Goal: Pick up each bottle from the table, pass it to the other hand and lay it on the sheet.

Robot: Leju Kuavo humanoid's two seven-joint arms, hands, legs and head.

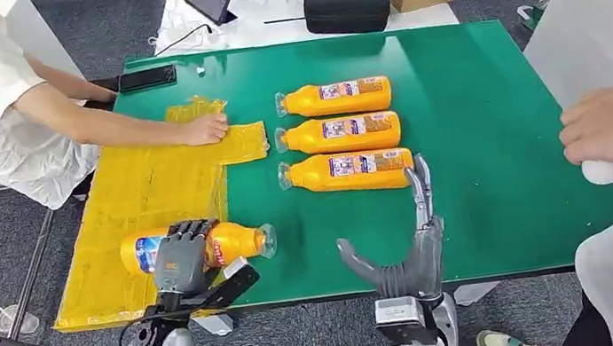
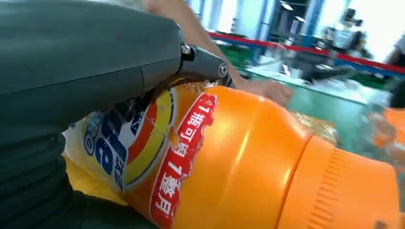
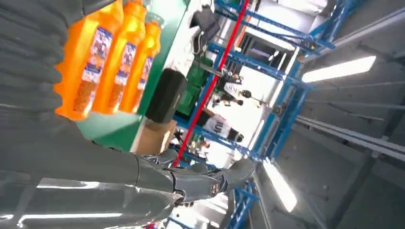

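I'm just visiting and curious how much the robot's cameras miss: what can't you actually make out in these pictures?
- Head view: the left hand covers the middle of the bottle on the yellow sheet, hiding its label.
- Left wrist view: the same bottle's cap end is cut off by the edge; the background is blurred.
- Head view: labels on the three bottles are too small to read.
- Right wrist view: the right hand hides part of the table.

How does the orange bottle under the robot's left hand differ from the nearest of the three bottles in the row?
The held bottle lies partly on the yellow sheet, gripped by the left hand; the nearest row bottle lies untouched on the green table. Their caps point opposite ways. Both are orange, lying flat.
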